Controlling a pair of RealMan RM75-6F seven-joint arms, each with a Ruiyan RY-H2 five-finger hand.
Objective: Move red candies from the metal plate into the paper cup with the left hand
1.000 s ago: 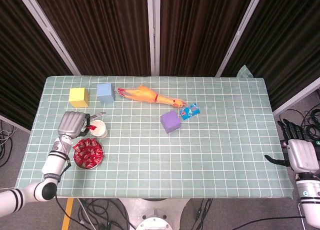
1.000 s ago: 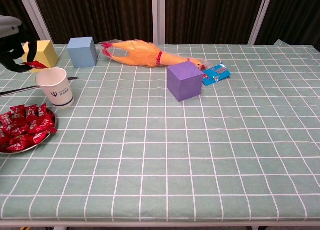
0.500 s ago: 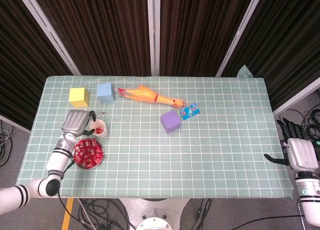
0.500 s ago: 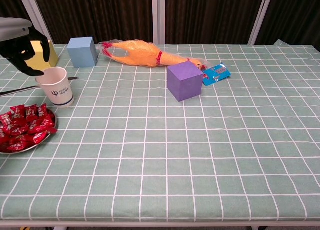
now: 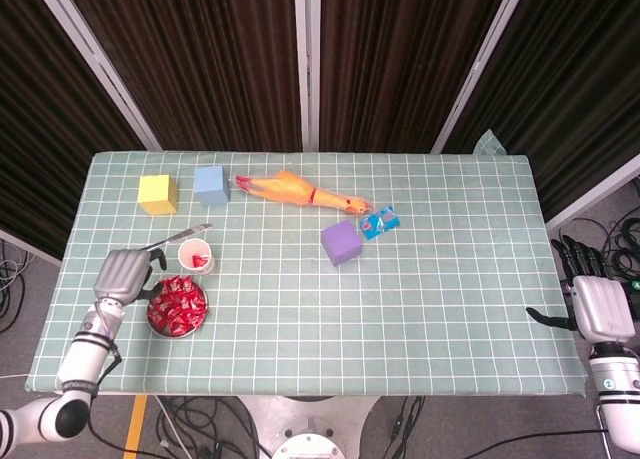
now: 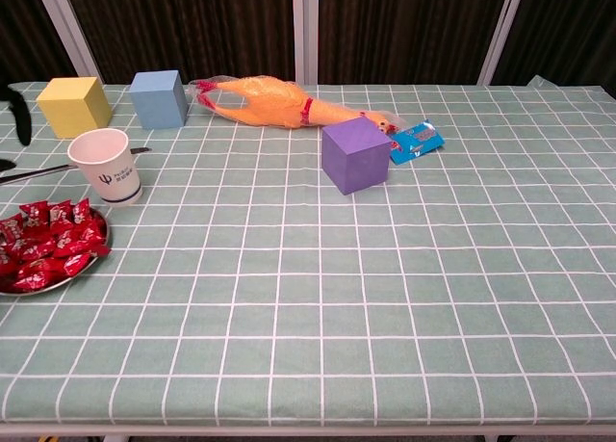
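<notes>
Looking down from the head view, the left hand sits lower left, empty with fingers loose, just left of the shiny metal plate heaped with crinkly red candies; the paper cup stands just above-right. Right hand, far lower right, idles with fingers spread. Chest view: the candies lie lower left, cup above them, and only dark fingertips show at the left edge.

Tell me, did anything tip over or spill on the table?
Nothing has spilled. The paper cup stands upright with red candy inside, and the other red candies lie heaped in the metal plate. Only the rubber chicken lies on its side.
</notes>
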